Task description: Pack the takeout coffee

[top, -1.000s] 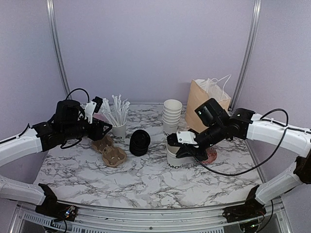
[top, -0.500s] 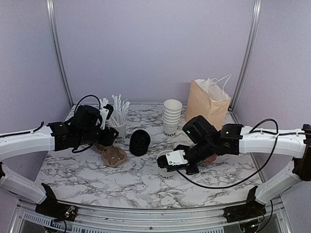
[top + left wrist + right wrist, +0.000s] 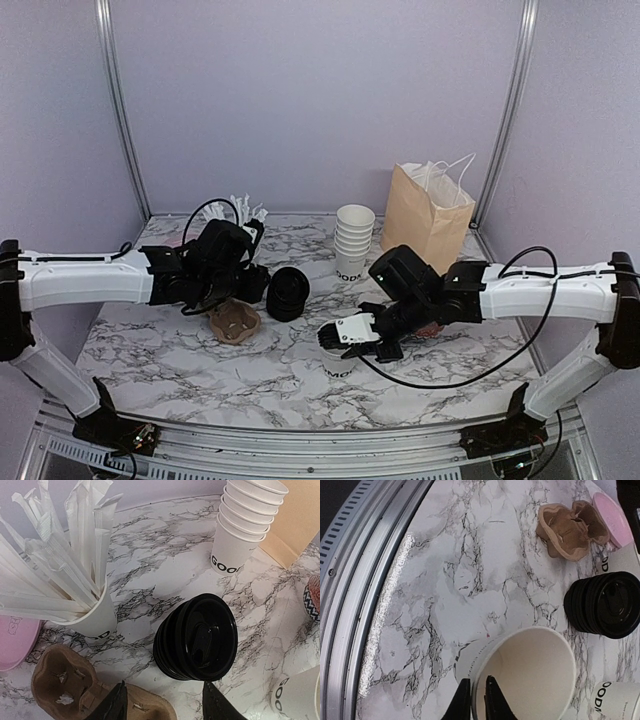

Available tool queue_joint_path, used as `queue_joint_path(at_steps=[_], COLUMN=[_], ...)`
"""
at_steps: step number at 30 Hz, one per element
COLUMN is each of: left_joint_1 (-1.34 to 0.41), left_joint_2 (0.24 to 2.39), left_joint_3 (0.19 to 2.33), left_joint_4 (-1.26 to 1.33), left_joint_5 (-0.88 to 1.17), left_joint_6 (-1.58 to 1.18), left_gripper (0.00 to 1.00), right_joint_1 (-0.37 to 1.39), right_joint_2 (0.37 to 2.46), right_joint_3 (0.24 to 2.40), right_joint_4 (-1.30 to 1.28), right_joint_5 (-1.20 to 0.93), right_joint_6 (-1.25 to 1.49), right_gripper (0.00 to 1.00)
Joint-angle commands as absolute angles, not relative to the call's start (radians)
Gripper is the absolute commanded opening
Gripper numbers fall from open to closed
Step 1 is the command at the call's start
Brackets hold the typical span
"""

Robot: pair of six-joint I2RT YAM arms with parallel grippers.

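Marbled white worktop (image 3: pixel 200 370) under lilac walls (image 3: pixel 300 100). Near its front edge the right gripper (image 3: pixel 478 679) has just let go of the rim of a lidless white cup (image 3: pixel 530 665), still between its jaws. The left gripper (image 3: pixel 164 682) hangs with jaws spread near the stack of black lids (image 3: pixel 195 637).

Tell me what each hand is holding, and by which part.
The right hand holds nothing, having just let go of the lidless white paper cup's rim; the left hand holds nothing.

We noted that the left arm (image 3: pixel 90 284) and the right arm (image 3: pixel 545 295) each bore white link shells, black joint housings, a looping black cable (image 3: pixel 460 384), and slim, tapered black jaws.
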State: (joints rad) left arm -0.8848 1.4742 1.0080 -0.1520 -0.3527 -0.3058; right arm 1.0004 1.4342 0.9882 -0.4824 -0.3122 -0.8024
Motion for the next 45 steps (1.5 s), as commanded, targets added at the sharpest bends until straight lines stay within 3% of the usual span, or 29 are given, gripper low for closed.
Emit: queue_joint_path(at_steps=[1, 4, 7, 13, 26, 40, 45], left_joint_1=[-0.905, -0.917, -0.928, -0.938, -0.939, -0.939, -0.939], left_joint_2=[1.531, 1.576, 1.626, 1.707, 1.822, 1.816, 1.788], left_joint_3=[1.081, 1.137, 1.194, 1.284, 1.383, 1.412, 1.407], left_joint_4=[-0.194, -0.228, -0.264, -0.355, -0.458, -0.478, -0.478], left_joint_5=[-0.416, -0.452, -0.475, -0.511, -0.548, -0.57, -0.579], left_joint_6=[-0.362, -0.389, -0.41, -0.425, -0.418, -0.408, -0.401], left_gripper=[0.51, 0.52, 0.52, 0.51, 0.46, 0.18, 0.16], right_joint_1=[1.004, 0.999, 0.965, 0.844, 0.755, 0.75, 0.75], right_joint_2=[1.44, 1.419, 1.371, 1.285, 1.19, 1.18, 1.19], right_joint_3=[0.997, 1.04, 1.076, 1.091, 1.036, 1.006, 1.008], right_joint_4=[-0.478, -0.527, -0.563, -0.575, -0.537, -0.517, -0.511], right_joint_5=[-0.342, -0.338, -0.368, -0.441, -0.416, -0.402, -0.398], right_joint_6=[-0.777, -0.774, -0.767, -0.732, -0.72, -0.71, -0.71], right_gripper=[0.25, 0.36, 0.39, 0.4, 0.4, 0.39, 0.39])
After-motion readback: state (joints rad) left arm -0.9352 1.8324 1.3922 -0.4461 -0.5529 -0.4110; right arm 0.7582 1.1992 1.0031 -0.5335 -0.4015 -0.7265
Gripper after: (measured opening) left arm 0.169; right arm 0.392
